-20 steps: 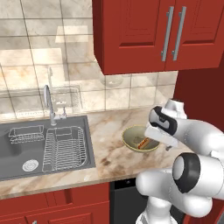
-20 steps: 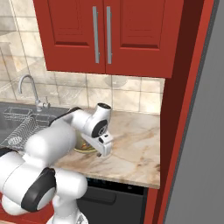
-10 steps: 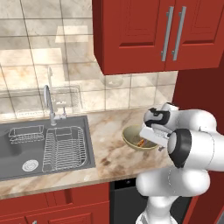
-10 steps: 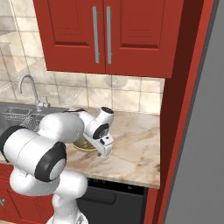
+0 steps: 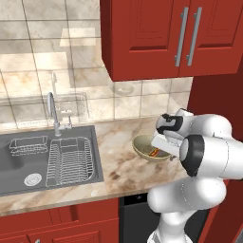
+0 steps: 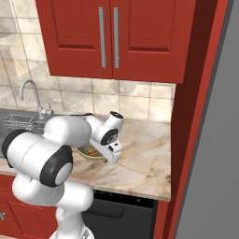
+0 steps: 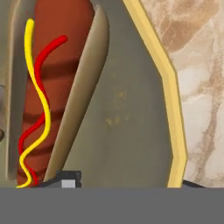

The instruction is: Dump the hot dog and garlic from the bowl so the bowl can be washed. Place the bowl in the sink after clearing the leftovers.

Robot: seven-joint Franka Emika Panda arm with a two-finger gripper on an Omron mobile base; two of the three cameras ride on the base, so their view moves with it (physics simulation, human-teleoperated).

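Note:
The olive-yellow bowl [image 5: 144, 146] stands on the marble counter to the right of the sink [image 5: 14, 168]. The hot dog [image 7: 46, 87] lies inside it, a tan bun with a red sausage and yellow and red sauce lines. My gripper [image 7: 129, 181] is low at the bowl's right side, also seen from the base [image 5: 160, 142] [image 6: 112, 156]. It is open, one fingertip [image 7: 65, 178] inside the bowl by the hot dog and the other outside the pale rim [image 7: 173, 100]. The garlic is hidden.
A wire dish rack [image 5: 71, 159] fills the sink's right half, with a smaller wire basket [image 5: 28, 144] at the back left. The chrome faucet [image 5: 52, 111] stands behind the basin. Red cabinets [image 5: 175, 35] hang overhead and a red wall panel [image 6: 186, 116] closes the counter's right end.
The hand has shifted only slightly at the bowl's right rim, and the arm's elbow has swung in front of the cameras. The bowl and hot dog have shifted slightly.

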